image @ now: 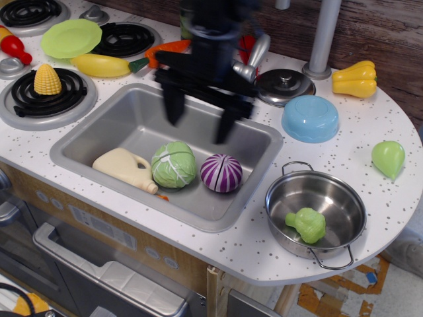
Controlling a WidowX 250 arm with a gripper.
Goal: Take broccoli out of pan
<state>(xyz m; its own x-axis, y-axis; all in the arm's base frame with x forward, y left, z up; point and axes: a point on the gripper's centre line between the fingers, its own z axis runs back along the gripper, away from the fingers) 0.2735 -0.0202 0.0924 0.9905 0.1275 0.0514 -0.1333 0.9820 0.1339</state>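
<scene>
- Blurred by motion, the gripper was seen above the sink, fingers spread wide apart, nothing held.
- The broccoli was found lying inside the pan, well apart from the gripper.
- Between them in the sink were placed a cabbage and a purple onion; a cream jug lay touching the cabbage.
- A blue bowl was set behind the pan.
</scene>
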